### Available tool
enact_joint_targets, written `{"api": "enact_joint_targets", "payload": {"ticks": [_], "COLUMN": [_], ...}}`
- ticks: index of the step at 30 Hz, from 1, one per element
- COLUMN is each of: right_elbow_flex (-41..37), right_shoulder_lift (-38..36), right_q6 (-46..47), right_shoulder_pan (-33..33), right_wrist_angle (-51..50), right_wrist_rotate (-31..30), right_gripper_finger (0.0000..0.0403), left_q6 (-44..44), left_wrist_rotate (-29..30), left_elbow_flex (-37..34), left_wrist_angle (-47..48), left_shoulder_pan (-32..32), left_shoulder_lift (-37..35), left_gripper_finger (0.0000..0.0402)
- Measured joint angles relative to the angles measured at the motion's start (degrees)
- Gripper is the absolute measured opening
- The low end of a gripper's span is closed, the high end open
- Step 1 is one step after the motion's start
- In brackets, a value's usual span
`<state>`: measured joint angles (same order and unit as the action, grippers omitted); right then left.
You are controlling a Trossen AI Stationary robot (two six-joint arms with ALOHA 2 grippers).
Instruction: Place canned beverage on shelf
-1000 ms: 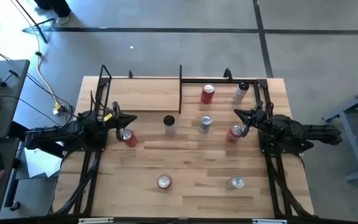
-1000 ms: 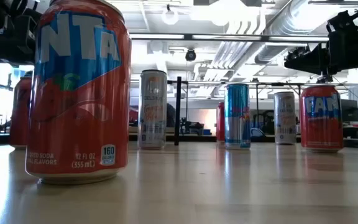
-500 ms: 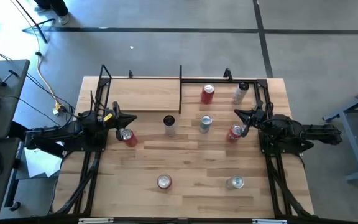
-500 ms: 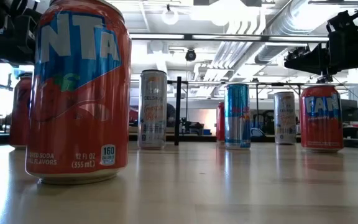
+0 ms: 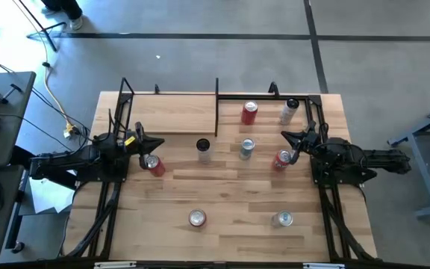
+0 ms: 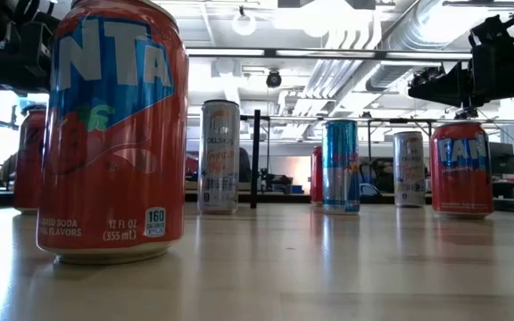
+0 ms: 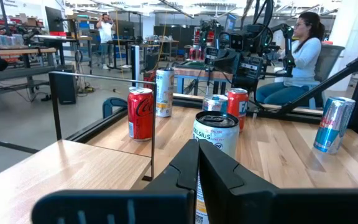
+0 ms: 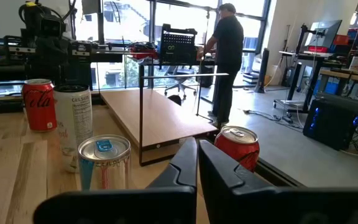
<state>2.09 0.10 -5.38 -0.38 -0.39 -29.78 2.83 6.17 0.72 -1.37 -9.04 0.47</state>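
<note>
Left gripper (image 5: pixel 149 144) is hovering at the table's left side, its fingers (image 7: pixel 185 171) pressed together with no gap, gripping nothing. A red Coca-Cola can (image 5: pixel 153 164) is standing just beside the tips, toward the table's near edge, apart from them.

Right gripper (image 5: pixel 293 145) is hovering at the right side, its fingers (image 8: pixel 188 165) likewise closed on nothing. A red Fanta can (image 5: pixel 281 160) is standing just beside its tips; in the low view this can (image 6: pixel 460 169) is sitting directly under the arm.

The shelf (image 5: pixel 174 113) is lying along the far edge, its bare pale board taking up the left half, with black rod uprights at the ends. A second Coca-Cola can (image 5: pixel 249 113) and a white-and-black can (image 5: pixel 289 110) are standing at the far right, past the shelf's middle upright.

Count: eight cans. Mid-table, a white Celsius can (image 5: pixel 204 149) and a blue Red Bull can (image 5: pixel 246 149) are standing well apart from each other. Near the front edge, another Fanta can (image 5: pixel 196 218) and a silver-topped can (image 5: pixel 284 219) are standing. Open wood is showing between the middle row and the front row.
</note>
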Motion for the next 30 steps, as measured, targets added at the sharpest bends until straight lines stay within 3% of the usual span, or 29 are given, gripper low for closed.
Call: {"api": "enact_joint_targets", "payload": {"ticks": [19,26,30], "right_elbow_flex": [0.0,0.0,0.0], "right_shoulder_lift": [0.0,0.0,0.0], "right_q6": [0.0,0.0,0.0], "right_shoulder_pan": [0.0,0.0,0.0], "right_wrist_angle": [0.0,0.0,0.0], "right_wrist_rotate": [0.0,0.0,0.0], "right_gripper_finger": [0.0,0.0,0.0], "left_q6": [3.1,1.7,5.1], "left_wrist_rotate": [-0.2,-10.4,-6.6], "left_elbow_flex": [0.0,0.6,4.3], "left_wrist_angle": [-3.5,-8.1,-5.4], "left_shoulder_pan": [0.1,0.1,0.1], "left_shoulder_lift": [0.0,0.1,2.3], "left_gripper_finger": [0.0003,0.0003,0.0001]}}
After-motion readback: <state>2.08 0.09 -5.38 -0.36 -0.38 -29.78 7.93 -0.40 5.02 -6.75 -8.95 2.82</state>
